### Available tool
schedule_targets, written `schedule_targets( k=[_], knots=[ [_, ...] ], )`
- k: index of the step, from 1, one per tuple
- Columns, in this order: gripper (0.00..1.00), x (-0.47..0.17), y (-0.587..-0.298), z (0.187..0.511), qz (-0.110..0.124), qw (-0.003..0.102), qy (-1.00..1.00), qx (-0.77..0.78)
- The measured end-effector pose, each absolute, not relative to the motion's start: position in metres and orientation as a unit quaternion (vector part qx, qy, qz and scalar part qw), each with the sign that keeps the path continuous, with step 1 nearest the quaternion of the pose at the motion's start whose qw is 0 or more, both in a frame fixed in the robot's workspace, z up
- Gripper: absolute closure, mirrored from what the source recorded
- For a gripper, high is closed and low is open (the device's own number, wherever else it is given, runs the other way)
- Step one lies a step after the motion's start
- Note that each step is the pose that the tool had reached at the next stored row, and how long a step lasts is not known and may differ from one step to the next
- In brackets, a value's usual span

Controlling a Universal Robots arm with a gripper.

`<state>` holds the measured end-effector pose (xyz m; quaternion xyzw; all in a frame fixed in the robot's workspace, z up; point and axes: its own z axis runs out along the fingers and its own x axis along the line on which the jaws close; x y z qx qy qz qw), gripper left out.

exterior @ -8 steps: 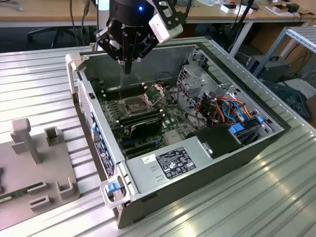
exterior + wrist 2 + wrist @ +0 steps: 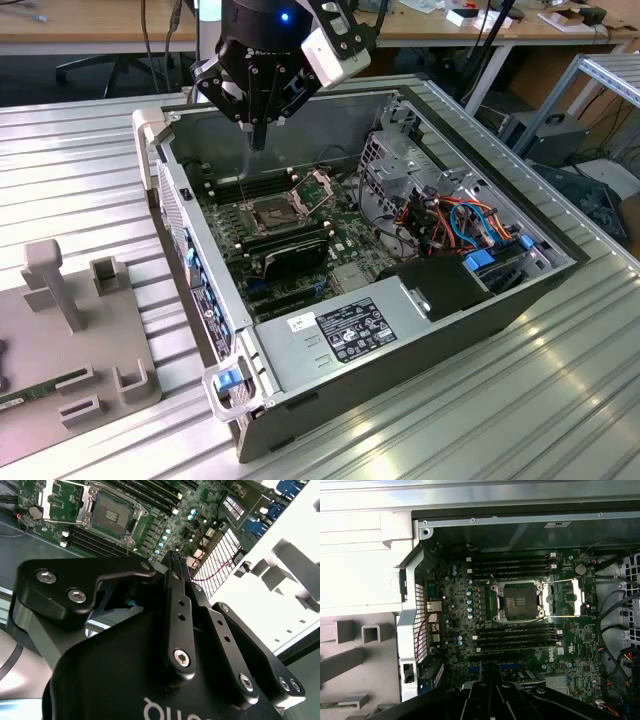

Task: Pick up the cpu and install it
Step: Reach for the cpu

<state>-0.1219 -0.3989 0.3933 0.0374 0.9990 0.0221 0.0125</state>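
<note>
**Q:** Claw state?
**A:** Your gripper (image 2: 258, 138) hangs over the open case (image 2: 200, 265), above the board and clear of it, a little to the exterior view's left of the socket (image 2: 272, 212). The fingers are pressed together at the tips. I can't make out a chip between them, and they're shut on nothing.

**Q:** The cpu?
**A:** Can't tell where it is. The socket bed reads dark and bare in both wrist views, so I'd say it isn't seated.

**Q:** How do you do this step well?
**A:** My read is that you're on the approach over the socket.
- Square your wrist to the socket frame.
- Come from straight above.
- Keep anything you carry flat.
- Never drag sideways across the pin bed.
- Go slow, the frame likely gives little slack.

**Q:** What's around it, left to right in the exterior view?
**A:**
- Far left is a grey fixture (image 2: 75, 340) on the ribbed table (image 2: 560, 400), outside the case.
- Next comes the case wall, then your gripper, then the socket.
- Black memory rows (image 2: 515, 635) flank the socket on two sides, close to the frame.
- Just right of the socket the plate (image 2: 318, 187) stands flipped up. That's the main thing in your way, and a finger could clip it on a sloppy descent.
- Further right are the drive cage (image 2: 395, 160) and orange and blue cables (image 2: 455, 215), well apart from the socket.
- The power supply (image 2: 345, 330) lies at the near end of the case, out of your line.
</note>
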Motion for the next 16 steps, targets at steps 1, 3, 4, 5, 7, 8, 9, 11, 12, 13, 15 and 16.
schedule_targets(
  k=[1, 3, 4, 5, 7, 8, 9, 11, 12, 13, 15, 16],
  knots=[
    [0.89, -0.1219, -0.3988, 0.3933, 0.022, 0.012, 0.999, 0.037],
    [0.89, -0.1220, -0.3988, 0.3933, 0.022, 0.012, 0.999, 0.037],
    [0.89, -0.1223, -0.3988, 0.3933, 0.022, 0.013, 0.999, 0.037],
    [0.89, -0.1226, -0.3988, 0.3933, 0.022, 0.012, 0.999, 0.037],
    [0.89, -0.1231, -0.3989, 0.3933, 0.022, 0.013, 0.999, 0.037],
    [0.89, -0.1231, -0.3989, 0.3933, 0.022, 0.012, 0.999, 0.037],
    [0.89, -0.1231, -0.3989, 0.3933, 0.022, 0.012, 0.999, 0.037],
    [0.89, -0.1232, -0.3988, 0.3933, 0.022, 0.012, 0.999, 0.037],
    [0.89, -0.1234, -0.3988, 0.3933, 0.022, 0.013, 0.999, 0.037],
    [0.89, -0.1236, -0.3988, 0.3933, 0.022, 0.012, 0.999, 0.037],
    [0.89, -0.1241, -0.3988, 0.3933, 0.022, 0.012, 0.999, 0.037],
    [0.89, -0.1244, -0.3988, 0.3933, 0.022, 0.012, 0.999, 0.037]
  ],
)
